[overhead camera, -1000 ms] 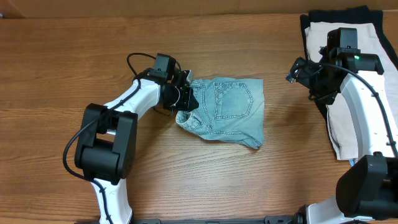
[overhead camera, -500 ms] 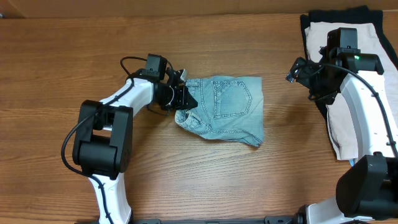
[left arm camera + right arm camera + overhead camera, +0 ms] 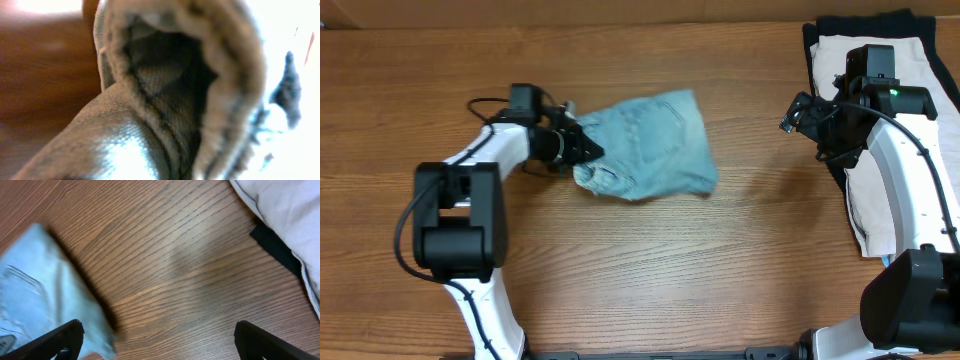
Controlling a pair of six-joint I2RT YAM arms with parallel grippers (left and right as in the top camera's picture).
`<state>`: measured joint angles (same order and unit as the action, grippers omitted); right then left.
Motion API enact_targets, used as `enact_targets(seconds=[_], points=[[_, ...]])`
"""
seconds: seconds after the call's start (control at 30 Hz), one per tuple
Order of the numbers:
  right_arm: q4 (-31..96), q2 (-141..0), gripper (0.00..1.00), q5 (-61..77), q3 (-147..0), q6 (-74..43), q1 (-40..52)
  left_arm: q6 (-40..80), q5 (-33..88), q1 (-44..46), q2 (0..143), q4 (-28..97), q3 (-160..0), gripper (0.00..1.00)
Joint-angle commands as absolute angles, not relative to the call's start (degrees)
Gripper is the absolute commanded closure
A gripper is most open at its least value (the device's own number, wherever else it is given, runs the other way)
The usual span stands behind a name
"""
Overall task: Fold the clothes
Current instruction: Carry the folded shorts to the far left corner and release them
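Light-blue denim shorts (image 3: pixel 645 145) lie bunched on the brown wooden table (image 3: pixel 670 260), midway across it and in the far half, with stitched seams faintly showing on top. Nearest me, the two white-and-black arms (image 3: pixel 485 300) rise from the front edge, one at each side. Reaching away from the left one, the left gripper (image 3: pixel 582 150) sits low over the wood with its dark tips pinched on the left edge of the shorts, where the cloth is rumpled into a thick fold. Its own camera sees mostly denim pressed close, a hem curling over a dark hollow, so the fingers themselves are hidden there. The rest of the shorts spreads out to the right of the grip.

Across a stretch of wood, well apart from the denim, the right gripper (image 3: pixel 157 330) hovers above the table with its two black fingers (image 3: pixel 60 340) spread wide and nothing between them. Its camera catches a blurred corner of the shorts at the left of its view. Beyond that arm, at the far right corner, a white cloth (image 3: pixel 865 50) lies spread on a black cloth (image 3: pixel 812 45) and runs back along the right edge under the arm.
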<state>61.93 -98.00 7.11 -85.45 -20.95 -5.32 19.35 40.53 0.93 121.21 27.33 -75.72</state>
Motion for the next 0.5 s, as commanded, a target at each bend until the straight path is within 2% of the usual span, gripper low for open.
enact_targets(seconds=[0.0, 0.47], points=[[61.7, -98.1, 0.0, 7.1, -85.8, -20.7, -5.4, 29.8, 29.6, -7.4, 125.1, 25.9, -73.8, 0.96], [61.6, -98.1, 0.0, 7.1, -85.8, -20.7, -5.4, 61.7, 27.6, -33.6, 125.1, 18.5, -73.8, 0.96]])
